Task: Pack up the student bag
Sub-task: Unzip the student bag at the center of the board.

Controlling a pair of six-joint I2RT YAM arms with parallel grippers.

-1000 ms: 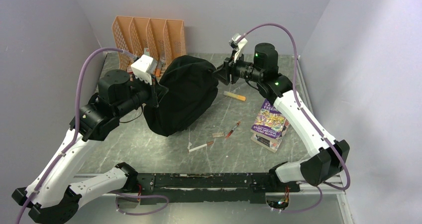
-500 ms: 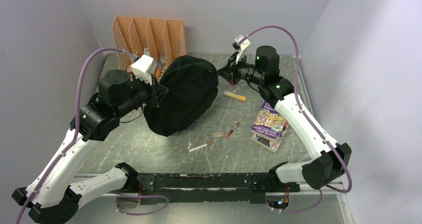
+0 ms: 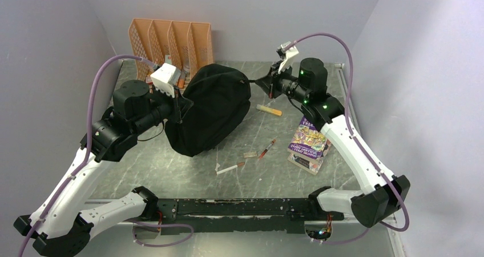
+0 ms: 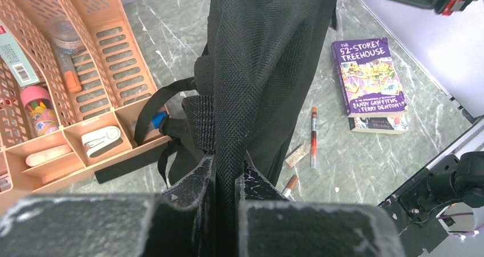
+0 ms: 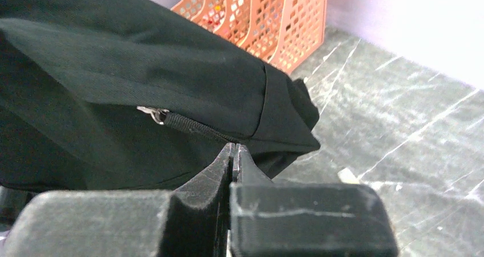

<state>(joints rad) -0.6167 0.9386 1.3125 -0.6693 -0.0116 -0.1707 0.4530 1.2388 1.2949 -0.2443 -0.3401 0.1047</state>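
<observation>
Black bag (image 3: 214,105) sits slumped on the surface (image 3: 274,180), roughly mid-surface, zip looks closed.

Left gripper (image 4: 225,174) is on the bag's left side, clamped down tight on a fold of the bag's fabric and bracing it.

Right gripper (image 5: 234,151) is at the bag's right end, closed all the way, tips pressed together on the zip pull's tab, just off the fabric. The zip pull (image 5: 154,115) is held in the tips by its cord tab.

Book (image 3: 311,138) lies well right of the bag, pen (image 3: 267,148) between bag and book, more small items near the bag's front. Orange organizer (image 3: 171,40) is just behind the bag.

Step, as a judgement: opening the bag; nothing appears packed, all loose items are outside it.

Next move likely calls for the right gripper to drag the zip pull along the zip line while the left one holds the fabric taut. Risk: soft fabric bunches and the small pull slips.
</observation>
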